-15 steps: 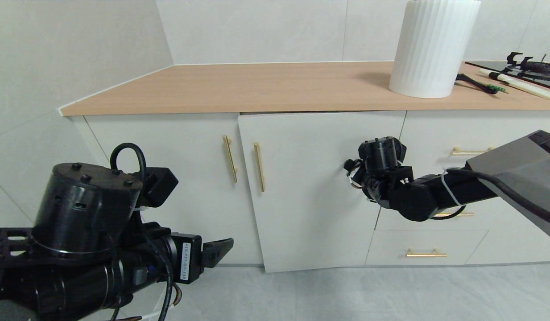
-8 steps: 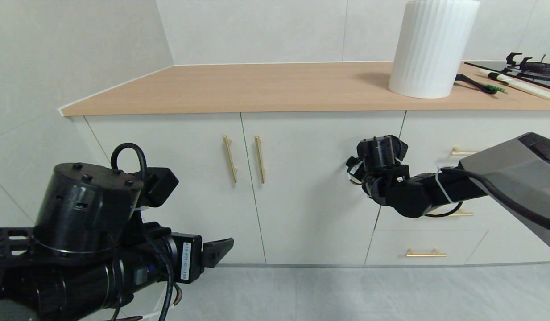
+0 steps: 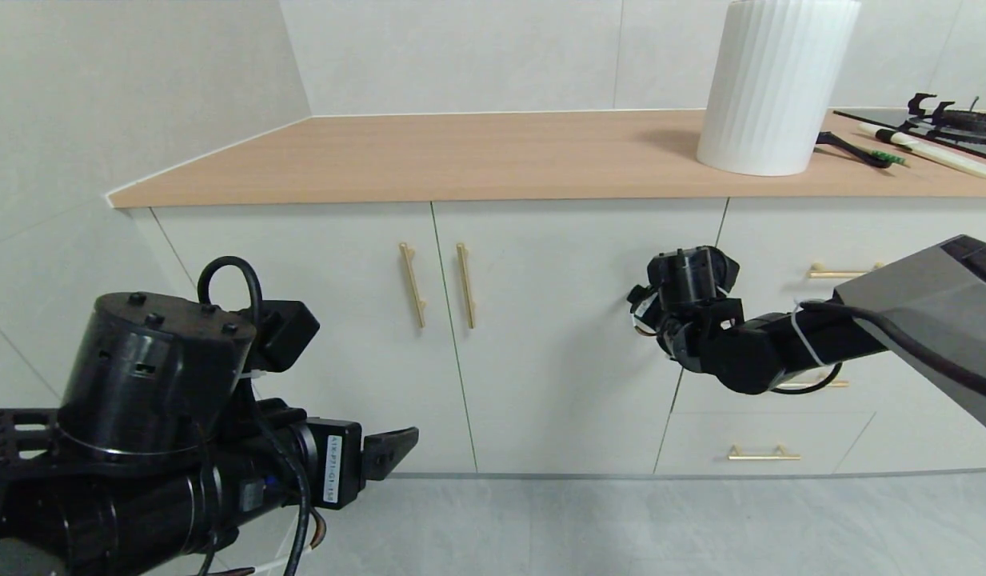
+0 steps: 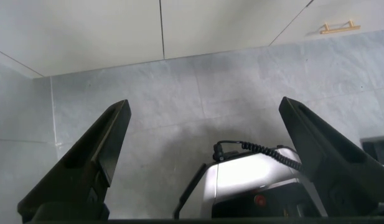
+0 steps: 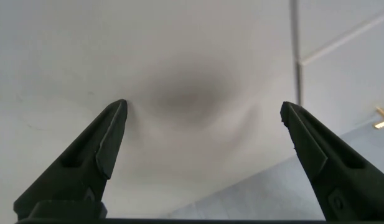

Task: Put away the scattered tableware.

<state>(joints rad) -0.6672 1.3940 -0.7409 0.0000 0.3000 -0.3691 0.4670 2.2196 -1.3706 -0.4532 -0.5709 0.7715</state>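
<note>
The right gripper (image 5: 203,106), jaws spread wide, faces the cabinet door (image 3: 556,336); the utensils (image 3: 932,152) lie at its two o'clock. The left gripper (image 4: 204,102) also gapes.

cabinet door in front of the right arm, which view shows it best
The head view: the whole cabinet door with its gold handle. The right wrist view gives its blank face close up; the left wrist view catches its bottom strip.
</note>
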